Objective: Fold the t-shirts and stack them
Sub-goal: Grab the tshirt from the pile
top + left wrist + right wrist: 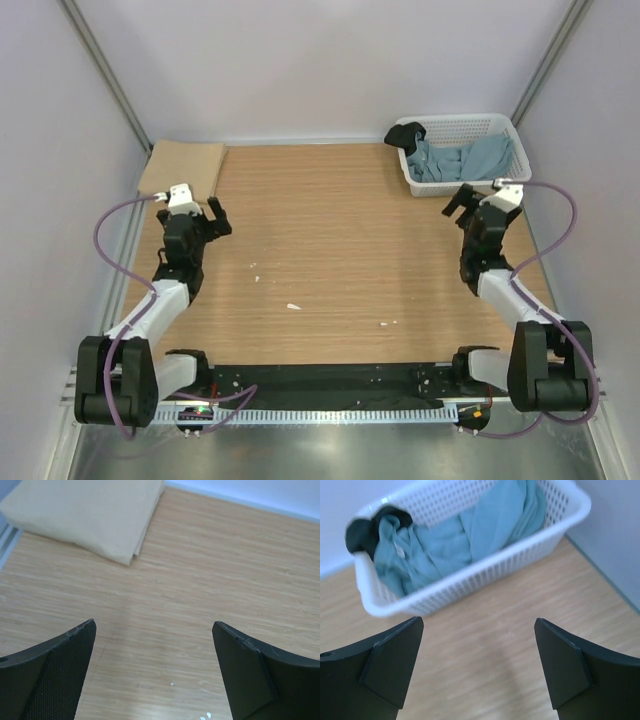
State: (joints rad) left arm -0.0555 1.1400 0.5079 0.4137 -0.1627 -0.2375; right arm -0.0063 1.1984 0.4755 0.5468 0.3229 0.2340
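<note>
A folded tan-beige t-shirt lies flat at the table's far left corner; it also shows in the left wrist view. Crumpled blue-grey t-shirts fill the white lattice basket at the far right, with a black t-shirt hanging over its left end; the right wrist view shows the blue-grey shirts and the black shirt. My left gripper is open and empty just short of the tan shirt. My right gripper is open and empty over bare wood just before the basket.
The basket stands against the right and back walls. Small white flecks lie on the wooden table. White walls close in the table on three sides. A black strip runs along the near edge between the arm bases.
</note>
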